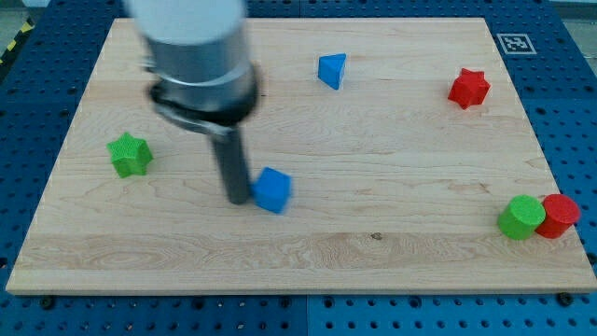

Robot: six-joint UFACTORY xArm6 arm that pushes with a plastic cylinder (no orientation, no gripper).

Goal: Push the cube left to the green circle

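A blue cube (273, 189) lies on the wooden board (373, 243), left of the middle. My tip (237, 198) stands right at the cube's left side, touching it or nearly so. A green circle, a short cylinder (520, 217), sits near the view's right edge, low down, far to the right of the cube. A red cylinder (560, 215) touches its right side.
A green star (129, 154) lies at the view's left. A blue triangular block (331, 70) sits near the top middle. A red star (468, 88) lies at the top right. A black-and-white marker tag (515, 43) is beyond the board's top right corner.
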